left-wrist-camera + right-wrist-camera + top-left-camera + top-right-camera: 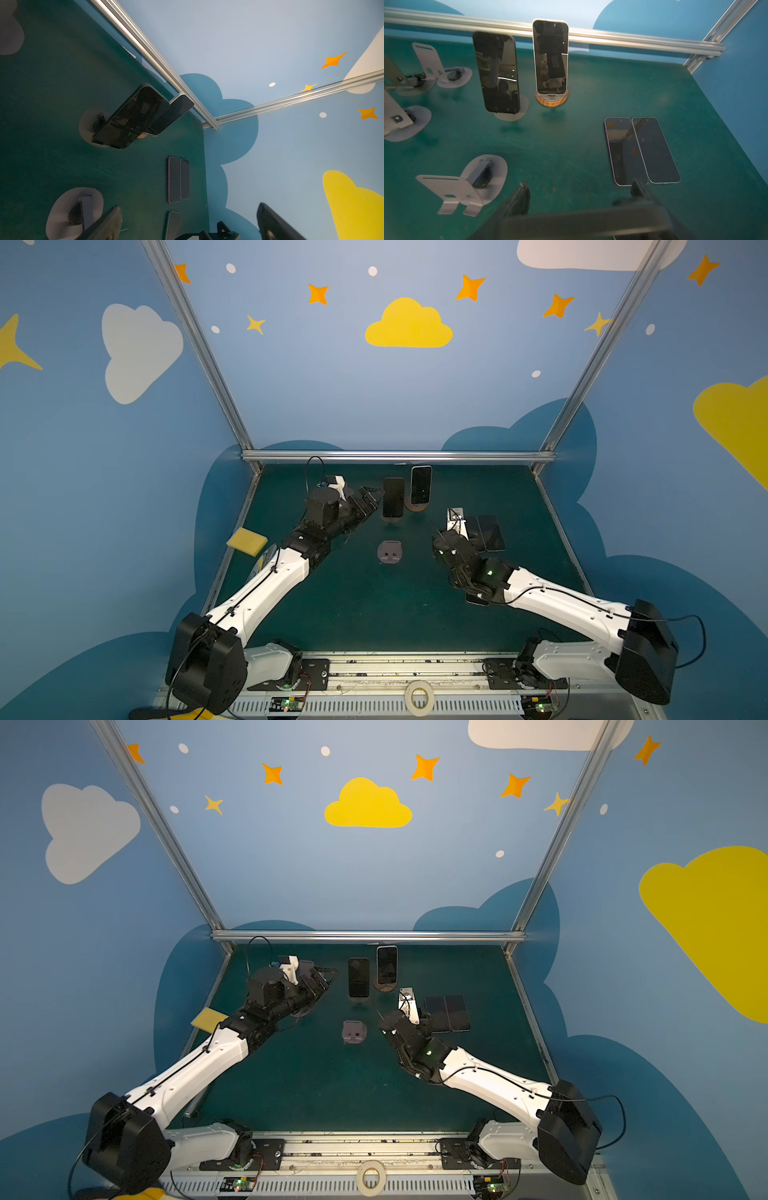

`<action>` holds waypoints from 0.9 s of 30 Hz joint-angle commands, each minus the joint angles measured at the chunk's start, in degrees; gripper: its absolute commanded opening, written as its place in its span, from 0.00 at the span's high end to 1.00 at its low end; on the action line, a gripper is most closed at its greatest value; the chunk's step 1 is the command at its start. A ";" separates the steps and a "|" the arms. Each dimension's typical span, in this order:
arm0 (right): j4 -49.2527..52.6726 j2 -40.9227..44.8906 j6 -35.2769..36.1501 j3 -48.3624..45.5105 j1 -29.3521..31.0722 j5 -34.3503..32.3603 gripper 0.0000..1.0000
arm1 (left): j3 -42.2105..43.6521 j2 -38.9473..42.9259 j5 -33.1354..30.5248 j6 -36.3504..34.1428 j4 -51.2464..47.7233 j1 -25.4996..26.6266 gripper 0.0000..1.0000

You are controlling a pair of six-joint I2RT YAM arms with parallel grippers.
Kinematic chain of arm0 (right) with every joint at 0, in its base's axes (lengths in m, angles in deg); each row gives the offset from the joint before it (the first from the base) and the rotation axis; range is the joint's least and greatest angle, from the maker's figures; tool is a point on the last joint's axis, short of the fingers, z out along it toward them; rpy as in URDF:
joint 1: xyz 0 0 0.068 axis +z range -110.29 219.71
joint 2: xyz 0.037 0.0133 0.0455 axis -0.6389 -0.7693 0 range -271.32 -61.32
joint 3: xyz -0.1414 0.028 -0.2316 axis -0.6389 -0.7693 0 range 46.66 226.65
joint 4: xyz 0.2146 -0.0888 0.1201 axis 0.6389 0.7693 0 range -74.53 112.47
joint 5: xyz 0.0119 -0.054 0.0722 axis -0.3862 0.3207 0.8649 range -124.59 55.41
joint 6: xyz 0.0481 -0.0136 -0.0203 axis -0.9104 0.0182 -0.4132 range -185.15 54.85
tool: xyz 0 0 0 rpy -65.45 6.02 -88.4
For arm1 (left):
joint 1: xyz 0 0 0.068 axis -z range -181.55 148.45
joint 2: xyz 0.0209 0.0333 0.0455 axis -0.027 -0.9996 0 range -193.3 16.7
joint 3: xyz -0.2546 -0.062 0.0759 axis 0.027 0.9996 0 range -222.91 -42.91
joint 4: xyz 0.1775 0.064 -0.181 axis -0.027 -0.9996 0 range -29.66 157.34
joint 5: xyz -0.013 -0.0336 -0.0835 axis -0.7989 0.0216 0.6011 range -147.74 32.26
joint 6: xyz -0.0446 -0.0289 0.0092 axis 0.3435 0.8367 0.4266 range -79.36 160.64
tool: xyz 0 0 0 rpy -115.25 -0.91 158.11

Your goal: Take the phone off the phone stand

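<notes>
Green mat (pixel 374 605), clock set on it in a top view: 12 at the far rail (pixel 399 456), 6 at the arm bases.

- Dark phone (pixel 393 497) stands upright on a grey stand (pixel 392 521), just past centre toward 12. Screen faces 6. Its side edges are bare; its foot sits in the stand's lip.
- Pale phone (pixel 421 485) stands upright on a wood stand (pixel 417 507), just beside the dark one on its 1 o'clock side and nearer the rail. From the left wrist the two overlap; from the right wrist a narrow gap shows between them.
- Left gripper (pixel 372 502) is at the dark phone's 9 o'clock edge, close to it; touching or not, cannot tell. Jaws spread to their widest, nothing between the fingers (pixel 108 224).
- Right gripper (pixel 579 190) is at about 3 from centre, jaws partway apart, holding nothing; bare mat shows in the gap. One fingertip is at the near end of two flat phones (pixel 492 533), which lie side by side with long edges touching.
- Another flat phone (pixel 173 225) lies nearer 5, mostly under the right arm.
- Empty stand (pixel 390 552) sits at centre, well apart from the dark phone toward 6.
- More empty stands (pixel 440 66) cluster at 10, under the left arm.
- Sponge (pixel 247 541) overhangs the mat's 9 o'clock edge.

Open room: wide bare mat from centre down to 6. Tight spot at 12, where the phones stand near the rail.
</notes>
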 commanded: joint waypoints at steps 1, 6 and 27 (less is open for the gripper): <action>-3.79 -0.31 1.59 -0.83 -3.52 4.84 0.42 | -1.04 -0.39 -0.51 -1.24 0.09 0.43 0.00; -4.51 -4.13 3.39 0.63 -7.84 10.95 0.42 | -1.19 -1.34 -0.27 -1.14 0.09 1.55 0.00; 0.07 -17.56 9.24 10.66 -19.40 25.37 0.45 | -2.62 -4.48 0.76 -3.58 -1.65 5.55 0.00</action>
